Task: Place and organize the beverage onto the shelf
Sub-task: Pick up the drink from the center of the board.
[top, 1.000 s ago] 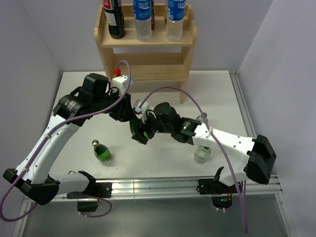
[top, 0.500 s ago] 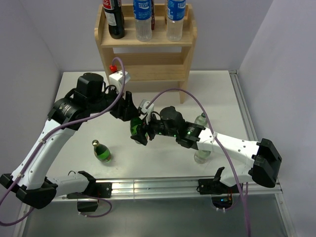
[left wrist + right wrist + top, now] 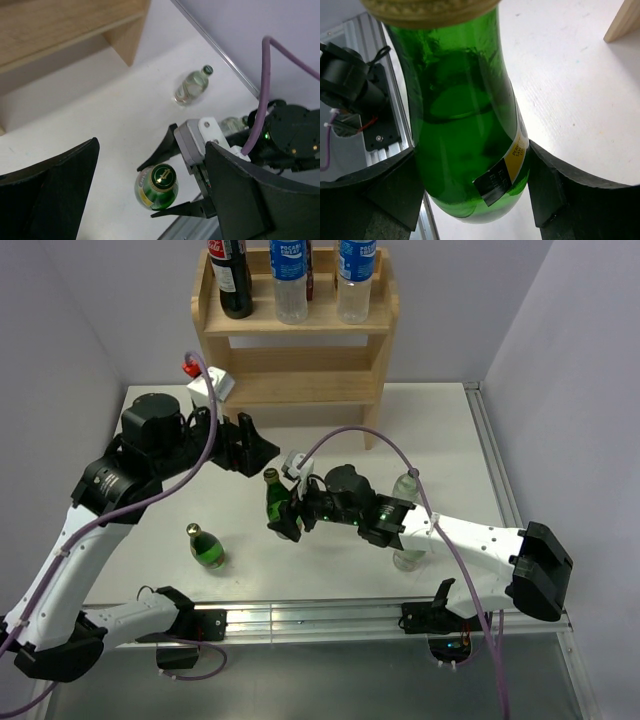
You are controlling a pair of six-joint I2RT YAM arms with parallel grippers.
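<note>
Shelf [image 3: 300,323] bottles [image 3: 290,285] get cropped at the top edge, and the right arm [image 3: 470,535] covers most of a clear bottle [image 3: 408,559].

Bright even light, seemingly from above, soft faint shadows, overhead view sharp, wrist close-ups slightly blurred.

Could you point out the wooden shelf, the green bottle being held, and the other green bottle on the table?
shelf [image 3: 300,327], top view, front rim of the top board.
held green bottle [image 3: 465,125], right wrist view, glass body.
loose green bottle [image 3: 207,550], top view, round body.
</note>
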